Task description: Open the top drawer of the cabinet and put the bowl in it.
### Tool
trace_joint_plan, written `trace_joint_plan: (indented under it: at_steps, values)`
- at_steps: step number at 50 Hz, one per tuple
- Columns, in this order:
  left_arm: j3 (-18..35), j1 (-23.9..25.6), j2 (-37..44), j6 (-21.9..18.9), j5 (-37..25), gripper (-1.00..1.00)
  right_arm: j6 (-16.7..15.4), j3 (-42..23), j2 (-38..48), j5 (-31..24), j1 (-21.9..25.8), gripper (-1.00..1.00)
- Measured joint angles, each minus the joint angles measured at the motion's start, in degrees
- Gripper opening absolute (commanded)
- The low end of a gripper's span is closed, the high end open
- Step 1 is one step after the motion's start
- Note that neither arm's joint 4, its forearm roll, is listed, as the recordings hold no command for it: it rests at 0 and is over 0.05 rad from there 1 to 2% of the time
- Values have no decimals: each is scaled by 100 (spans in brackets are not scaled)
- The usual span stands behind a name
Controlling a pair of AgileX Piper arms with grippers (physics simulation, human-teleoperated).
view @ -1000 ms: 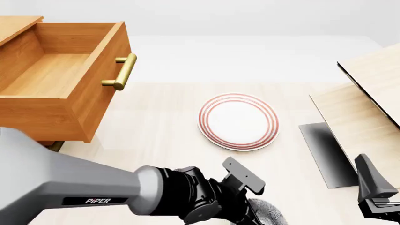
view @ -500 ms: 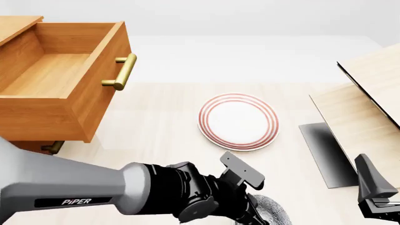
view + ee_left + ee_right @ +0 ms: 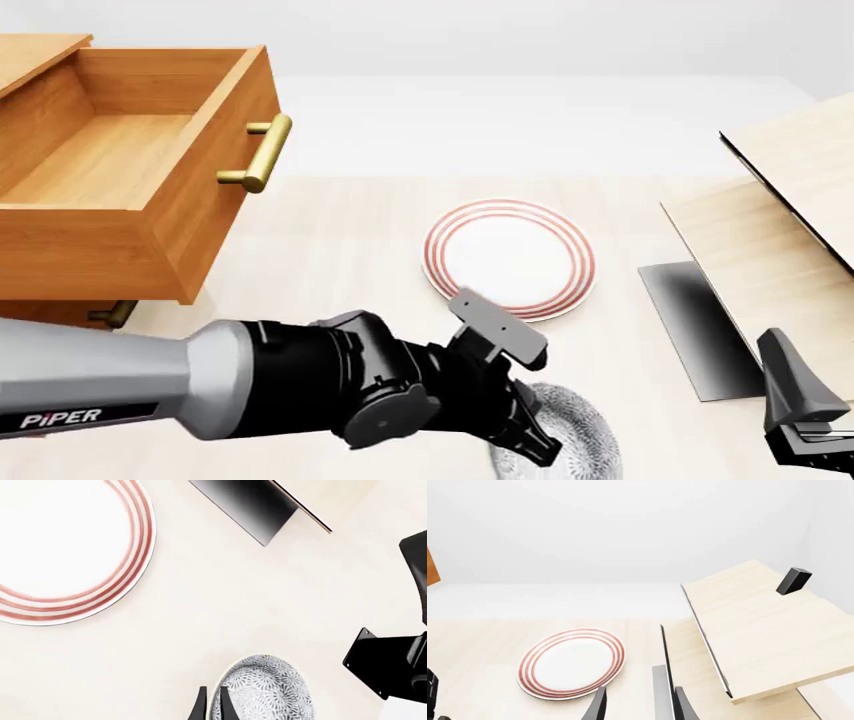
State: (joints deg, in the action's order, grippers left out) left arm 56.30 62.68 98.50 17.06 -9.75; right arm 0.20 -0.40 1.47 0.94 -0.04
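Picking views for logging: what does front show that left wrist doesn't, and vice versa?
Front only: the open top drawer of the cabinet, and the left arm's body. Left wrist only: the left gripper fingers straddling the bowl's rim. Both: the bowl, the red-ringed plate, the pale panels.

We see bare table (image 3: 334,260) between the open top drawer (image 3: 120,170) and the plate (image 3: 509,258). Pale panels (image 3: 774,240) block the right.
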Motion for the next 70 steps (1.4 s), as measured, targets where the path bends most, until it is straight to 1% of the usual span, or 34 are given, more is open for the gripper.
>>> trace_joint_plan:
  at_steps: [13,24,37,57,70]
  values:
    - [29,-256,-427,-213,-292,-100,0,0,0,0,0,100]
    - [204,-472,-730,-331,-643,-100,0,0,0,0,0,100]
    - [617,-644,-889,-459,-1113,-100,0,0,0,0,0,100]
    - [1455,-986,-965,-587,-1933,-100,0,0,0,0,0,100]
    - [2048,-1163,-899,-581,-2411,-100,0,0,0,0,0,100]
